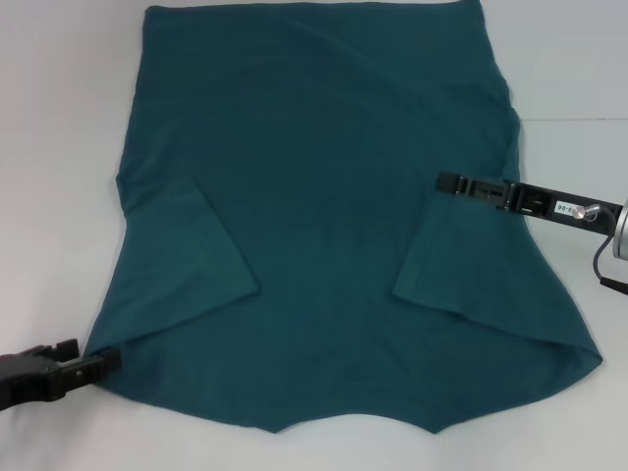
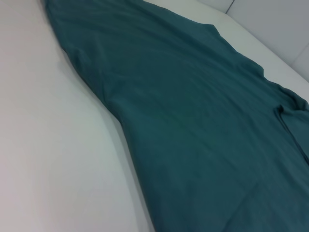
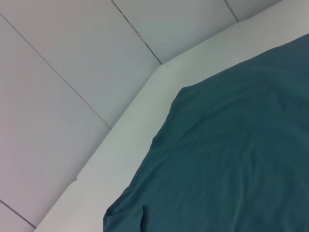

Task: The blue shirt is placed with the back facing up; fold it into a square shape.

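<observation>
The blue shirt lies flat on the white table, plain side up, no print visible. Left gripper contacts its near-left corner; right gripper sits over its right sleeve. The left gripper is open; the right one's finger state is unclear.

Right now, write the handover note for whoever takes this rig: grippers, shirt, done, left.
Left gripper: low at the near left corner of the blue shirt, at its edge; open.
Right gripper: reaching in over the shirt's right side, above the folded sleeve; finger state unclear.
Shirt: spread flat on the white table, plain side up.
Done: both sleeves are folded inward onto the body.
Left: fold the body up into a square.
</observation>
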Action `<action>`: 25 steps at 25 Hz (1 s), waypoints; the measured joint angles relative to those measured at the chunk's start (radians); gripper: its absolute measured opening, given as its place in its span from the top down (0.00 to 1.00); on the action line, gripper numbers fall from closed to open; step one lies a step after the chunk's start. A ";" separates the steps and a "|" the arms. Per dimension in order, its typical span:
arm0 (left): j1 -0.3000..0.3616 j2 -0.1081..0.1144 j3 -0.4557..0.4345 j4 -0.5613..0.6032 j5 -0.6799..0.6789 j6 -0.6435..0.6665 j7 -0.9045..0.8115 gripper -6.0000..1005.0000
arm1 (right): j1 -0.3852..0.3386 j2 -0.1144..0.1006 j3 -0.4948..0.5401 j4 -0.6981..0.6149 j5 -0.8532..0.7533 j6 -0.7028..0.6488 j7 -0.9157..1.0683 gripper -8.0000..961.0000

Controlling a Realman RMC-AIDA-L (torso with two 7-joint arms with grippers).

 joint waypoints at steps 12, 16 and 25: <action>-0.016 -0.001 0.045 -0.006 0.016 0.013 -0.001 0.18 | 0.000 0.000 0.003 0.000 0.002 -0.003 0.001 0.06; -0.027 -0.001 0.055 -0.007 0.021 0.047 -0.001 0.18 | 0.000 0.000 0.004 0.000 0.004 -0.003 0.001 0.06; -0.048 -0.002 0.072 -0.012 0.023 0.059 -0.002 0.18 | 0.000 0.000 0.007 0.000 0.009 -0.003 0.001 0.06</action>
